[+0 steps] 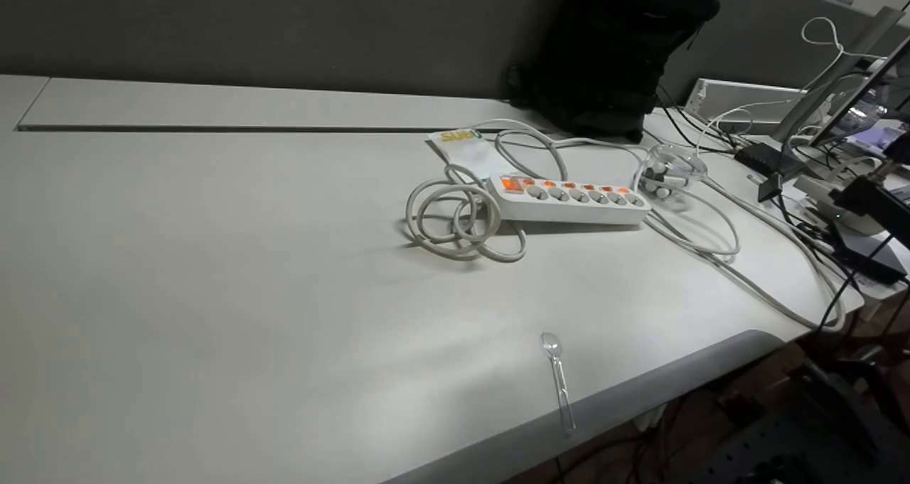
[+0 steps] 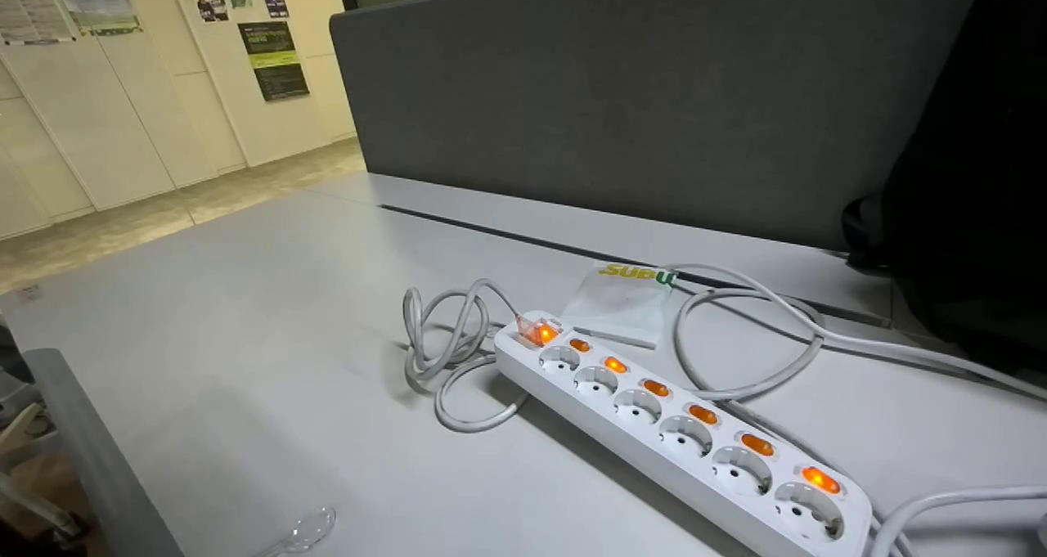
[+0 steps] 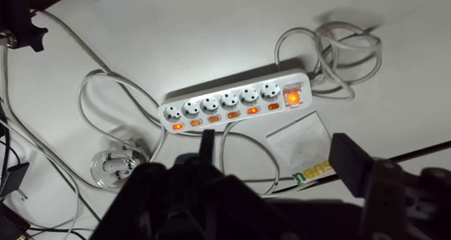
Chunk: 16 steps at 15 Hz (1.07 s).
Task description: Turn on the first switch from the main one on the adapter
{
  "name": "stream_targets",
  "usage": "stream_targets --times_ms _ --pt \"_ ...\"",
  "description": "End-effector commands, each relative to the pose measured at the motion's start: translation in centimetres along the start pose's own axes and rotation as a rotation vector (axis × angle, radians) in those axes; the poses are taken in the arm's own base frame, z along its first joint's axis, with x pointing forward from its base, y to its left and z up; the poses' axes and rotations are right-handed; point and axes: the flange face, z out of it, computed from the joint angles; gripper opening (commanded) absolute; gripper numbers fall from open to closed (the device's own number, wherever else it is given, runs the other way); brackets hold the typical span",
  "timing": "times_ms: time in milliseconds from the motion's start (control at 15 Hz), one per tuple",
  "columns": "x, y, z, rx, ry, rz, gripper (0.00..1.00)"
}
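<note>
The adapter is a white power strip (image 1: 569, 212) lying on the desk, also in an exterior view (image 2: 638, 451) and in the wrist view (image 3: 232, 100). Its main switch (image 3: 293, 98), under a clear cover, glows orange. The first switch (image 3: 273, 106) beside the main one is dull orange and unlit; it also looks dim in an exterior view (image 2: 579, 345). The second switch (image 3: 253, 110) and the far end switch (image 3: 178, 126) glow; the others look unlit. My gripper (image 3: 275, 145) is open and empty, clear of the strip. It does not show in the exterior views.
A coiled cable (image 1: 455, 217) lies at the main-switch end. A white paper bag (image 3: 301, 146) lies beside the strip. A clear plastic cup (image 1: 672, 168), more cables and a black backpack (image 1: 611, 50) are nearby. A clear spoon (image 1: 558, 377) lies near the desk edge.
</note>
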Motion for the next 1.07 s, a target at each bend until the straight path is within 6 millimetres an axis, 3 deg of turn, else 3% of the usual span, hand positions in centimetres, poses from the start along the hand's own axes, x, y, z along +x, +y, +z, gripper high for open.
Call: stream_targets --times_ms 0,200,467,533,600,733,1000 --pt "4.5 0.0 3.6 0.005 0.040 0.152 0.53" --pt "6.3 -0.8 6.7 0.010 0.031 0.196 0.31" --pt "7.3 -2.3 9.4 -0.004 -0.003 0.155 0.05" --pt "7.3 -2.5 9.6 -0.009 -0.008 0.146 0.01" --pt "6.4 -2.1 9.8 0.004 -0.008 0.135 0.15" --pt "6.7 -2.5 10.3 0.002 -0.014 0.128 0.02" --pt "6.9 -2.5 10.3 0.002 -0.012 0.130 0.00"
